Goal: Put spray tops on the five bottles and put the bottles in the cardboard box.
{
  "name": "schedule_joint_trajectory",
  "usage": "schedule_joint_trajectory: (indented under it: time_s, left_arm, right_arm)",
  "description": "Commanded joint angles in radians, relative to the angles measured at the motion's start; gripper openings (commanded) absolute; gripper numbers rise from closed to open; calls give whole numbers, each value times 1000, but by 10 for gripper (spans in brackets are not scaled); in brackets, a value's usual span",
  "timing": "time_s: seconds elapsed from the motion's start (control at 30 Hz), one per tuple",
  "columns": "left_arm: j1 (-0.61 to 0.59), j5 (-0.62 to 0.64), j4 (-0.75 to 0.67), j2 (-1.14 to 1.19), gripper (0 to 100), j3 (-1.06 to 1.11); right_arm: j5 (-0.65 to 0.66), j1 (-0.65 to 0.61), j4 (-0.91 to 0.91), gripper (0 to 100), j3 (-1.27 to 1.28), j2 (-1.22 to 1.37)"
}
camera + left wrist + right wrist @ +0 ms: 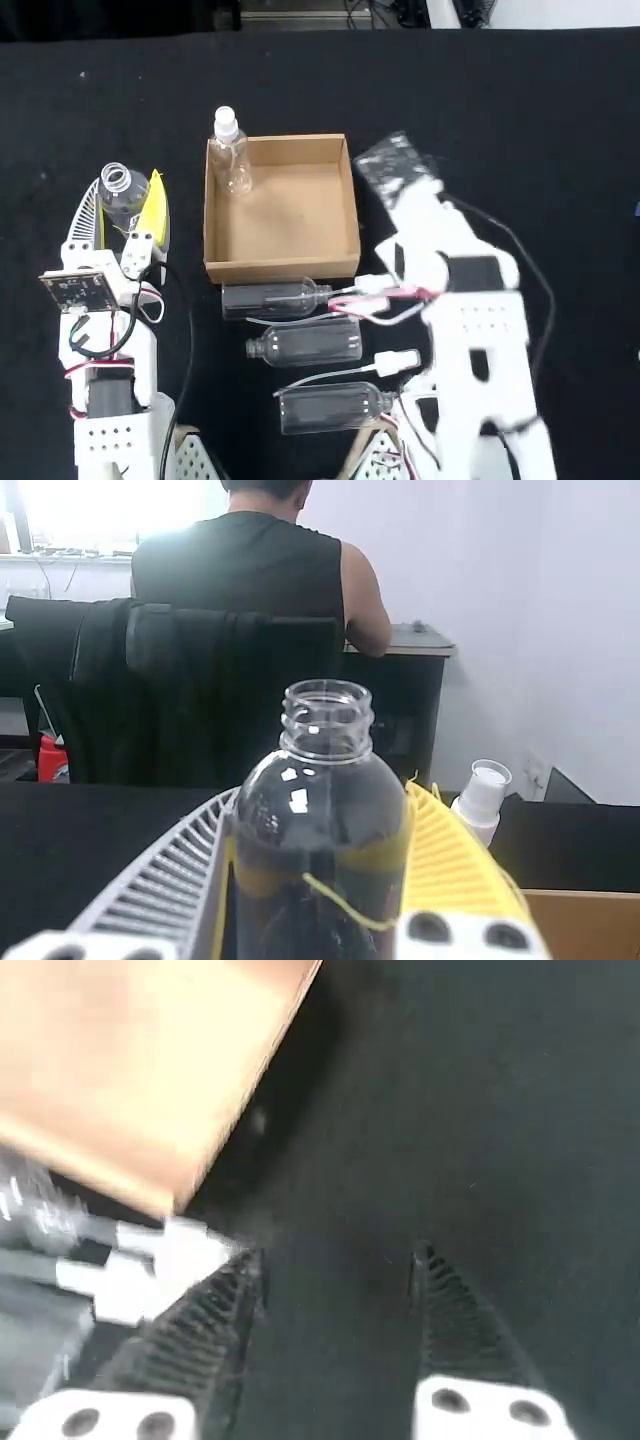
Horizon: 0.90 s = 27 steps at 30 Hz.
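One capped bottle stands in far-left corner of cardboard box; I judge one of five done. My left jaws are clenched on open-necked bottle, upright, left of box, awaiting top. Three bare bottles lie on bench near side of box. My right jaws are spread, empty, beside spray top. Bottles clear plastic, threaded necks.
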Motion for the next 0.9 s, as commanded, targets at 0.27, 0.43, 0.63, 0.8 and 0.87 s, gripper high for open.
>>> schedule_joint_trajectory:
  time_s: [0.27, 0.43, 0.63, 0.8, 0.87]
  left_arm:
    - [-12, 6, 5, -20, 30, 24]
    - [-12, 6, 5, -20, 30, 24]
    - [-12, 6, 5, -20, 30, 24]
    - [-12, 6, 5, -20, 30, 24]
    - [-12, 6, 5, -20, 30, 24]
  right_arm:
    - [216, -14, -204, 129, 62, 214]
    - [218, -55, -114, 210, 45, 245]
    - [221, -101, -74, 227, 42, 254]
    - [308, -97, -94, 227, 101, 254]
    - [322, -95, -97, 227, 116, 254]
